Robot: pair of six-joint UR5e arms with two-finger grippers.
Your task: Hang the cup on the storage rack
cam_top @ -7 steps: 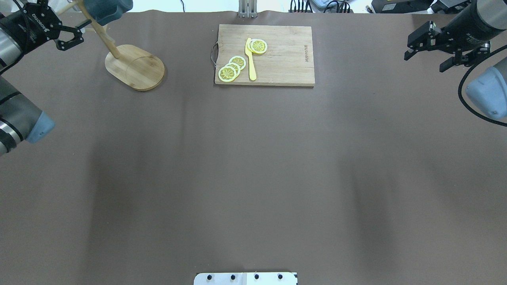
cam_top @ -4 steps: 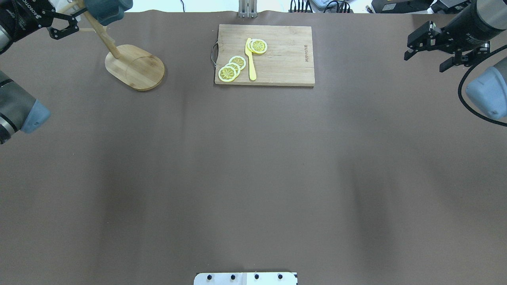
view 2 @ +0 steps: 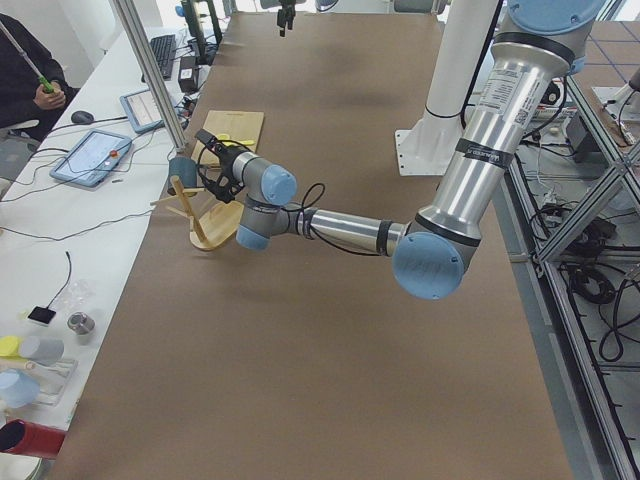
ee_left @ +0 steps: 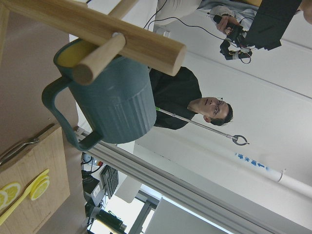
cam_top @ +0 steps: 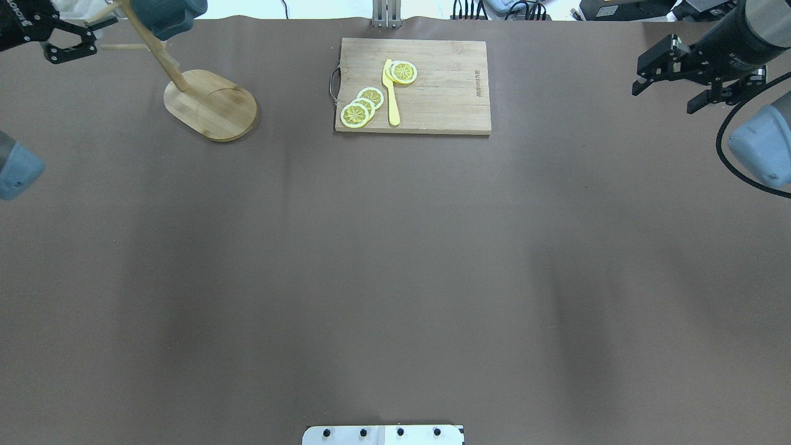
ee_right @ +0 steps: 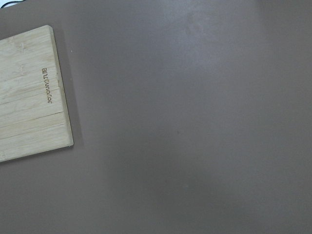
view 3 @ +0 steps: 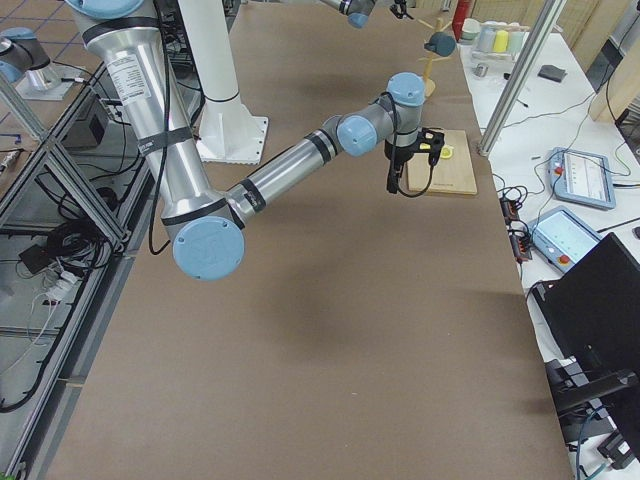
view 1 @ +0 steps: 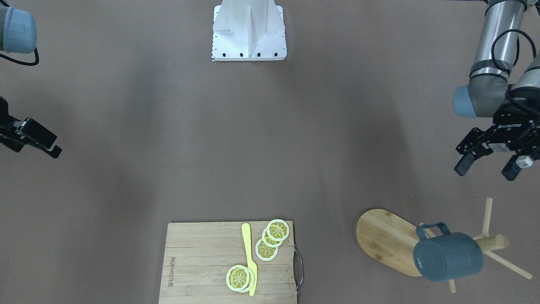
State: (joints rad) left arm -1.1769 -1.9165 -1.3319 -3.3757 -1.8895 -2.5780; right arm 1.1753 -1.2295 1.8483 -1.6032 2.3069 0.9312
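1 slate-blue ribbed cup (view 1: 447,256) hangs on a peg of 1 light bamboo storage rack (view 1: 384,240), far left of table. Empty left gripper (view 1: 486,169), fingers apart, near rack, not touching. Far right, the right gripper (cam_top: 664,99) is also spread. Btwn them: 1 rectangular bamboo cutting board (view 1: 202,253) w/ 5 lemon slices (view 1: 278,230) and 1 yellow plastic knife (view 1: 249,257).

Left gripper (view 1: 486,170): jaws spread wide, nothing between them, fingers pointing toward the far side, positioned far left in the scene. Right gripper (cam_top: 664,99): jaws apart, nothing held, positioned far right, raised, fingers pointing downward.
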